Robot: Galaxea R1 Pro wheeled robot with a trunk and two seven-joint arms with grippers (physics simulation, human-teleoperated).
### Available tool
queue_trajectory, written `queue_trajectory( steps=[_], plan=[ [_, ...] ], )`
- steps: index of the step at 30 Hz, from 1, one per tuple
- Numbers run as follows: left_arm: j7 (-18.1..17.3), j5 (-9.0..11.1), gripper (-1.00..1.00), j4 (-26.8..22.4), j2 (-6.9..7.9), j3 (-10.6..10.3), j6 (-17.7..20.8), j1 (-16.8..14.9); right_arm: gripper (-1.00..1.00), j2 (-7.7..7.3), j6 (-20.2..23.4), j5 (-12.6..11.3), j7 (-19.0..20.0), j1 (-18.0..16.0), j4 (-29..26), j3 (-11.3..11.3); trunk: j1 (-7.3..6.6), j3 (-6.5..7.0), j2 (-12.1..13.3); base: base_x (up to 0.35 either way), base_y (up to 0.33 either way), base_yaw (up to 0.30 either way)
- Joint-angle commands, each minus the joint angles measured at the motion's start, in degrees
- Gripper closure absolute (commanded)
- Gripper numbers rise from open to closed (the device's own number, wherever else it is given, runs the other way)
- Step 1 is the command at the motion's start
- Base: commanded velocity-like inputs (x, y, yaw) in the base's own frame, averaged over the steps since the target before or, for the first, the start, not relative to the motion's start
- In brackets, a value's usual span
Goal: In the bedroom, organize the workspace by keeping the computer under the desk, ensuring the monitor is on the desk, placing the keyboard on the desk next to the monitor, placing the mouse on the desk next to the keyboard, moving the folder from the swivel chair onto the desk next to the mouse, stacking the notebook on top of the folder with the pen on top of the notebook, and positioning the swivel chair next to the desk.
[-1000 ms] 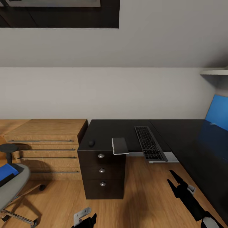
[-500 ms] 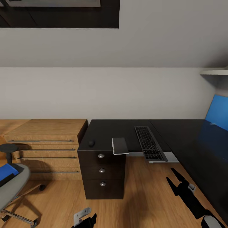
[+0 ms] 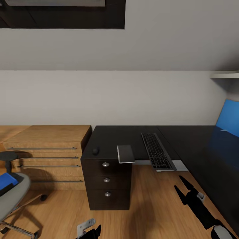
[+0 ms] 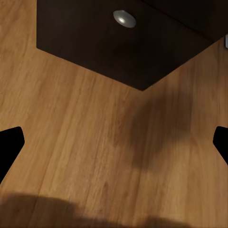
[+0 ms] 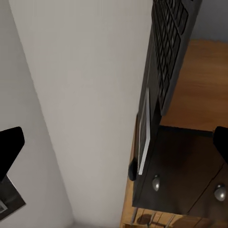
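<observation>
Fingers of left gripper spread wide, empty, over wood floor. Right gripper likewise wide apart, empty, low beside desk. Keyboard and notebook overhanging desk's front edge; mouse on black 3-drawer pedestal. Folder on swivel chair.

keyboard keys: too small to read
dark drawer unit: bare knobs, no label
elsewhere: no legible text, brand or number
</observation>
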Motion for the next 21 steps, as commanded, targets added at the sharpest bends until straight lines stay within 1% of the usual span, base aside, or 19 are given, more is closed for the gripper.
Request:
queue_trajectory(
  steps=[1,4,7,18,21],
  plan=[
    [0.4,0.5,-1.0,0.0,0.02,-0.2,0.2,0.0,-1.0,0.0,0.4,-0.4,0.0,0.0,0.0,0.0,0.01,-0.06,0.0,0.218,0.0,0.0],
    [0.4,0.5,-1.0,0.2,-0.02,-0.2,0.2,0.0,-1.0,-0.01,0.4,-0.3,0.0,0.0,0.0,0.0,0.01,-0.06,0.0,0.248,0.0,0.0],
    [0.4,0.4,-1.0,0.3,-0.03,-0.1,0.1,0.0,-1.0,-0.01,0.4,-0.3,0.0,0.0,0.0,-0.1,0.01,-0.06,0.0,0.142,0.0,0.0],
    [0.4,0.4,-1.0,0.4,-0.08,-0.1,0.1,0.0,-1.0,-0.01,0.4,-0.2,-0.2,0.0,0.0,-0.1,0.01,-0.06,0.0,0.024,0.0,0.0],
    [0.4,0.5,-1.0,0.4,-0.11,-0.1,0.1,0.0,-1.0,-0.01,0.4,-0.2,-0.2,0.0,0.1,-0.1,0.67,-0.6,-1.2,0.002,0.0,0.0]
  ],
)
